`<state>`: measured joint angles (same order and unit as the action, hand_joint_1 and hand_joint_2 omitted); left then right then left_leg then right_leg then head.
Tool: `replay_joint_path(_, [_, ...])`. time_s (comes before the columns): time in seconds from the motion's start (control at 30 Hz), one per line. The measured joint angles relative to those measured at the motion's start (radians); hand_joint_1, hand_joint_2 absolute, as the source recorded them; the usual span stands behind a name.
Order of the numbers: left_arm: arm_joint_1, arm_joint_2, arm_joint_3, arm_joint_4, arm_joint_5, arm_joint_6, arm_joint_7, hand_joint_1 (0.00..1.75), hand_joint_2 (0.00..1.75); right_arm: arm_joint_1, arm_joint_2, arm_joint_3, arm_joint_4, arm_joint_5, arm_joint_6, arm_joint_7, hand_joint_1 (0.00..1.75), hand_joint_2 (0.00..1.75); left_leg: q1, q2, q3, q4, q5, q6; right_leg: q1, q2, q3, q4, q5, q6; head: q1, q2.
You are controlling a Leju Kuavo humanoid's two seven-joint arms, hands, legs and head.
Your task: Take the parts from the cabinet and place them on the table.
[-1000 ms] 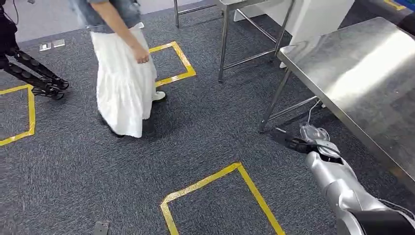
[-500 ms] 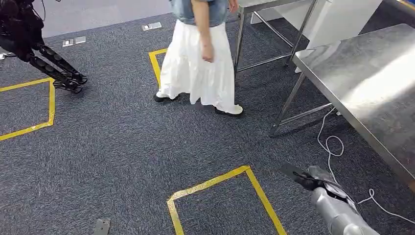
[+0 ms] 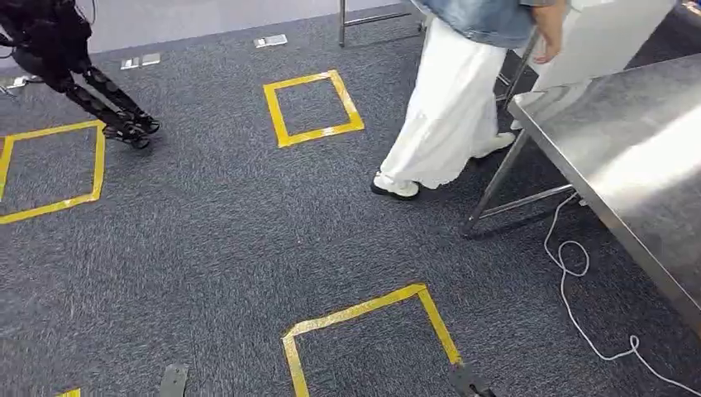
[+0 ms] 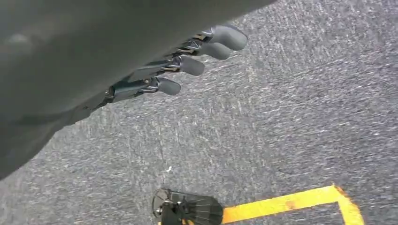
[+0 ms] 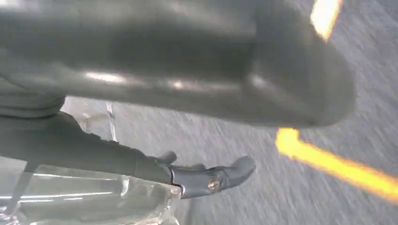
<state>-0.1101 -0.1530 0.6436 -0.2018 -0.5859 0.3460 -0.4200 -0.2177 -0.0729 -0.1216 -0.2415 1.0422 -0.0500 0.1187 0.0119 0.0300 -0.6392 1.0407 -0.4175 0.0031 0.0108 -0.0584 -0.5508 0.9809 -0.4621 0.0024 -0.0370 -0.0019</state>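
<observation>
left robot hand (image 4: 187,56) fingers extended, over carpet (image 4: 281,117)

A: Part (image 5: 94,201)?
B: Clear, crinkled plastic wrap, glossy with white glints. Contents too blurred to read. Held against the right hand (image 5: 141,161), above the carpet; one edge runs out of the wrist view.
A: Table (image 3: 628,141)?
B: Brushed steel, flat top with a bright glare patch, thin metal legs with low crossbars. Stands on the grey carpet at the right of the head view, its near corner towards the middle.
</observation>
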Motion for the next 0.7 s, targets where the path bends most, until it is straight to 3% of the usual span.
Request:
replay_joint_path(0.03, [0.0, 0.0, 0.0, 0.0, -0.001, 0.0, 0.0, 0.0, 0.0, 0.016, 0.008, -0.008, 0.002, -0.002, 0.001, 0.001, 0.0, 0.0, -0.001, -0.007, 0.0, -0.009, 0.005, 0.007, 0.003, -0.007, 0.002, -0.002, 0.0, 0.004, -0.001, 0.0])
replay_joint_path(0.07, [0.0, 0.0, 0.0, 0.0, -0.001, 0.0, 0.001, 0.0, 0.0, 0.028, 0.015, -0.016, 0.003, -0.004, 0.001, 0.003, 0.0, 0.0, 0.008, -0.013, 0.007, -0.02, 0.013, 0.02, -0.002, 0.007, -0.012, 0.005, -0.012, 0.01, 0.0, 0.0])
replay_joint_path(0.1, [-0.002, -0.001, 0.0, 0.0, -0.003, 0.0, 0.001, 0.0, 0.0, 0.04, 0.022, -0.021, 0.005, -0.005, 0.001, 0.003, 0.0, 0.0, 0.006, -0.019, 0.006, -0.024, 0.017, 0.028, -0.006, 0.031, -0.024, 0.04, -0.036, 0.007, 0.001, 0.0])
replay_joint_path(0.17, [-0.005, 0.001, 0.0, -0.001, -0.004, 0.0, 0.001, 0.0, 0.0, 0.054, 0.027, -0.032, 0.011, -0.007, 0.002, 0.005, 0.0, 0.0, 0.007, -0.035, 0.0, -0.025, 0.021, 0.033, -0.015, 0.05, -0.099, 0.2, -0.103, 0.002, 0.003, 0.0])
replay_joint_path(0.23, [-0.004, 0.002, 0.0, 0.0, -0.005, 0.0, 0.001, 0.0, 0.0, 0.064, 0.029, -0.04, 0.017, -0.009, 0.007, 0.006, 0.0, 0.0, 0.006, -0.051, -0.005, -0.025, 0.024, 0.035, -0.02, 0.053, -0.161, 0.328, -0.138, 0.01, 0.003, 0.0])
replay_joint_path(0.27, [-0.003, 0.002, 0.0, 0.0, -0.009, 0.0, 0.004, 0.0, 0.0, 0.068, 0.032, -0.044, 0.019, -0.011, 0.019, 0.006, 0.0, 0.0, 0.006, -0.06, -0.005, -0.025, 0.025, 0.034, -0.021, 0.054, -0.158, 0.321, -0.128, 0.018, 0.003, 0.0])
replay_joint_path(0.3, [-0.003, 0.002, -0.001, 0.0, -0.012, 0.0, 0.006, 0.0, 0.0, 0.072, 0.035, -0.048, 0.021, -0.016, 0.029, 0.006, 0.0, 0.0, 0.007, -0.07, -0.005, -0.025, 0.026, 0.032, -0.021, 0.055, -0.128, 0.264, -0.102, 0.027, 0.003, 0.0])
replay_joint_path(0.37, [-0.004, 0.002, -0.003, 0.0, -0.021, 0.0, 0.012, 0.0, 0.0, 0.08, 0.045, -0.061, 0.023, -0.034, 0.038, 0.006, 0.0, 0.0, 0.01, -0.09, -0.004, -0.025, 0.029, 0.027, -0.029, 0.069, -0.032, 0.078, -0.036, 0.041, 0.004, 0.0])
replay_joint_path(0.4, [-0.005, 0.002, -0.004, 0.0, -0.023, 0.0, 0.016, 0.0, 0.0, 0.086, 0.05, -0.069, 0.024, -0.038, 0.041, 0.006, 0.0, 0.0, 0.011, -0.098, -0.007, -0.025, 0.032, 0.022, -0.034, 0.113, 0.007, -0.002, -0.022, 0.038, 0.004, 0.0])
replay_joint_path(0.43, [-0.005, 0.002, -0.004, 0.0, -0.029, 0.0, 0.018, 0.0, 0.0, 0.09, 0.057, -0.076, 0.029, -0.04, 0.049, 0.006, 0.0, 0.0, 0.006, -0.106, -0.008, -0.022, 0.034, 0.015, -0.023, 0.105, 0.01, -0.005, -0.015, 0.03, 0.003, 0.0])
replay_joint_path(0.53, [-0.003, 0.002, -0.004, 0.0, -0.036, 0.001, 0.024, 0.0, 0.0, 0.105, 0.071, -0.09, 0.032, -0.045, 0.061, 0.015, 0.0, 0.0, 0.011, -0.119, -0.01, -0.033, 0.045, -0.003, -0.011, 0.088, 0.01, -0.004, -0.009, 0.019, 0.004, 0.0])
replay_joint_path(0.57, [-0.003, 0.002, -0.004, 0.0, -0.04, 0.001, 0.027, 0.0, 0.0, 0.11, 0.079, -0.094, 0.034, -0.045, 0.063, 0.015, 0.0, 0.0, 0.012, -0.112, -0.014, -0.028, 0.038, -0.006, -0.038, 0.076, 0.015, -0.018, 0.0, 0.006, -0.001, 0.0])
replay_joint_path(0.63, [-0.003, 0.003, -0.005, 0.0, -0.04, 0.002, 0.029, 0.0, 0.0, 0.112, 0.083, -0.098, 0.034, -0.047, 0.066, 0.017, 0.0, 0.0, 0.007, -0.068, -0.024, 0.007, 0.006, -0.009, -0.035, 0.07, 0.019, -0.02, 0.002, 0.002, -0.003, 0.0])
replay_joint_path(0.67, [-0.004, 0.003, -0.005, 0.0, -0.042, 0.002, 0.033, 0.0, 0.0, 0.116, 0.087, -0.101, 0.035, -0.051, 0.069, 0.019, 0.0, 0.0, 0.008, -0.049, -0.047, 0.068, -0.037, -0.01, -0.032, 0.062, 0.021, -0.02, 0.002, -0.006, -0.005, 0.0])
replay_joint_path(0.7, [-0.004, 0.003, -0.005, 0.0, -0.043, 0.002, 0.036, 0.0, 0.0, 0.12, 0.089, -0.105, 0.036, -0.055, 0.072, 0.022, 0.0, 0.0, 0.009, -0.043, -0.074, 0.135, -0.072, -0.013, -0.028, 0.054, 0.021, -0.021, 0.003, -0.014, -0.008, 0.0])
